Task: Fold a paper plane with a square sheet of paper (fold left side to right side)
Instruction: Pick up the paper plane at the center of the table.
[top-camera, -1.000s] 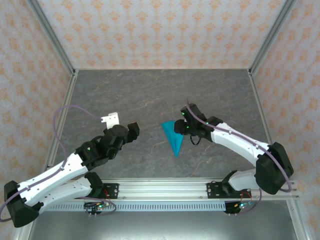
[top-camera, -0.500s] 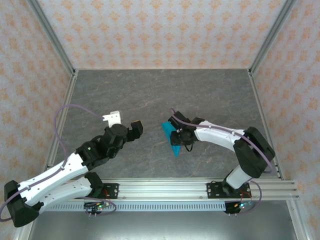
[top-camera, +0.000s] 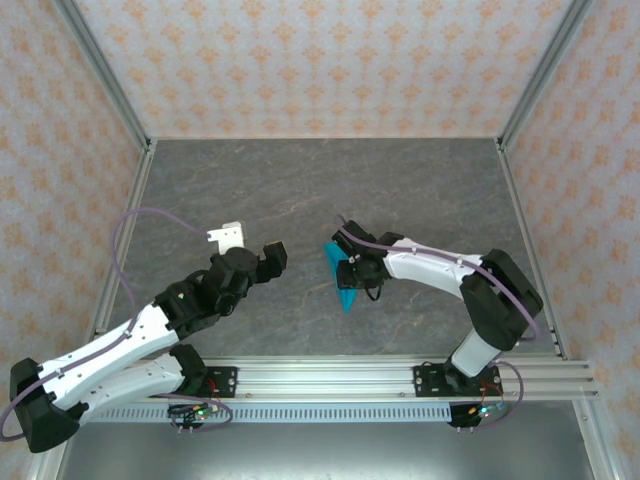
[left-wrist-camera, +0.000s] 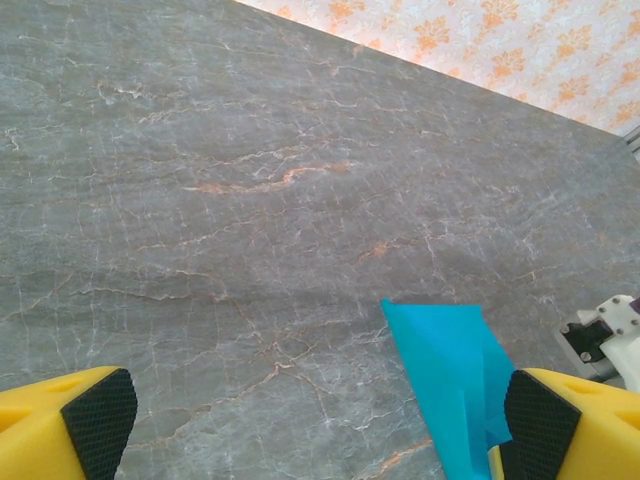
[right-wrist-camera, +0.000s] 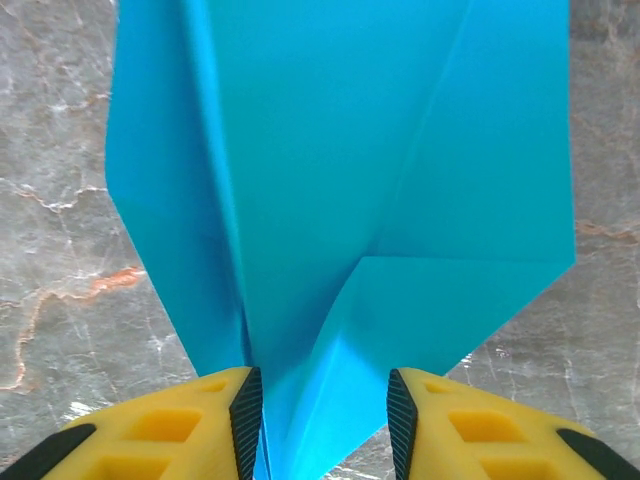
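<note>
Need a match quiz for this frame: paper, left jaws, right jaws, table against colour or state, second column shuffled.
Things:
1. paper
2. left jaws
3. right jaws
4. table

Colour or state:
A. grey, marbled
B. straddling the paper's crease
C. cyan, folded to a point
D. wide open, apart from the paper

Pairs: 1-C, 2-D, 3-B, 4-A
</note>
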